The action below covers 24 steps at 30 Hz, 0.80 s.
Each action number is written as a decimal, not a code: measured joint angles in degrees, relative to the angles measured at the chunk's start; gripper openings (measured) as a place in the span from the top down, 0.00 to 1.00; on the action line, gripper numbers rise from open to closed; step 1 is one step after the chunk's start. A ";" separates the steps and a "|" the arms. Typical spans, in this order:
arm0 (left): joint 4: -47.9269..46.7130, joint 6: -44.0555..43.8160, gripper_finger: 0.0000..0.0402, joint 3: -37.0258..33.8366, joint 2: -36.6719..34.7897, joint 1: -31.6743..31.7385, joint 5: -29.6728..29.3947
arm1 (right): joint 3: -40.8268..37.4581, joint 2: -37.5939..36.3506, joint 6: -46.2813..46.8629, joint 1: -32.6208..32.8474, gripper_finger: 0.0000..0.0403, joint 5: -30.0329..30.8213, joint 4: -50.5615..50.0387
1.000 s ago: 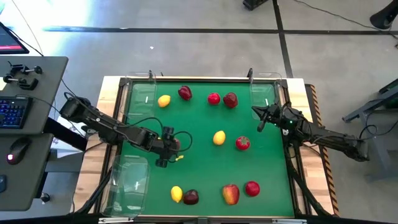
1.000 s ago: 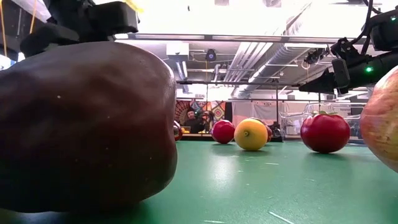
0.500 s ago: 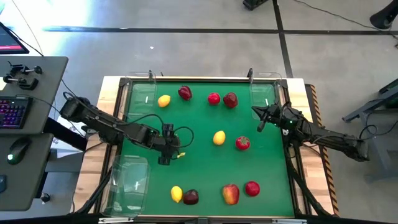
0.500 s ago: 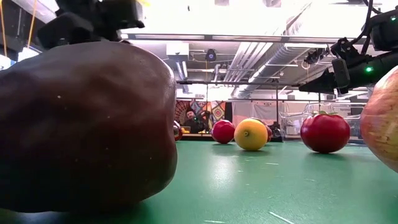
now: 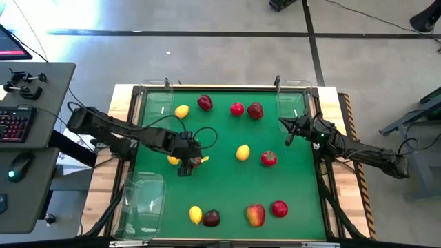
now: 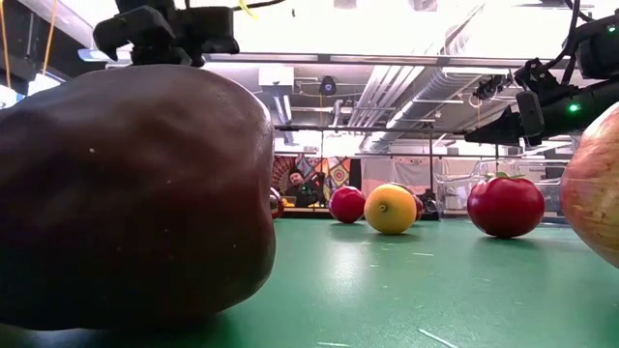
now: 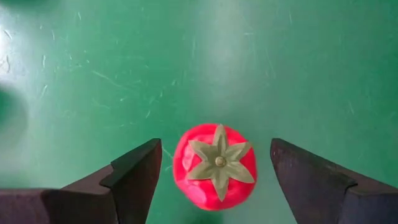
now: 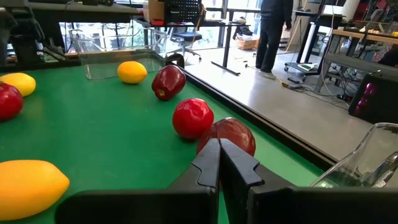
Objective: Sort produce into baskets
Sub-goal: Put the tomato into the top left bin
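Note:
My left gripper (image 7: 214,186) is open and points down over the table's left middle (image 5: 185,162). A small bright red fruit (image 7: 214,165) with a green star-shaped calyx rests on the green mat between its fingers, with a gap on each side. The gripper hides this fruit in the high view. A yellow fruit (image 5: 172,160) lies just left of the gripper. My right gripper (image 5: 288,136) is shut and empty above the mat's right side, near the far right tray (image 5: 293,103). It also shows in its wrist view (image 8: 219,163).
Clear trays stand at the far left (image 5: 157,103) and near left (image 5: 141,201). Lemons (image 5: 181,111) (image 5: 242,152) (image 5: 196,215), dark red apples (image 5: 204,103) (image 5: 255,110) (image 5: 211,218), red fruits (image 5: 237,109) (image 5: 269,158) (image 5: 279,208) and a red-yellow apple (image 5: 255,215) lie scattered.
My left gripper has gone a little toward the table's far edge and slightly right, staying open and pointed down. The yellow fruit beside it, hidden under the arm before, now shows.

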 joint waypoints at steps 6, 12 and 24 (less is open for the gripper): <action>0.02 2.74 0.28 0.00 0.00 1.22 0.24 | 0.02 0.00 -0.01 -0.02 1.00 0.00 0.00; 0.06 2.96 0.28 0.00 0.00 1.46 -0.36 | 0.02 0.00 0.00 -0.02 1.00 0.00 0.00; -0.96 2.58 0.28 0.04 5.94 0.40 -1.41 | 0.02 0.00 0.00 -0.01 1.00 0.00 0.00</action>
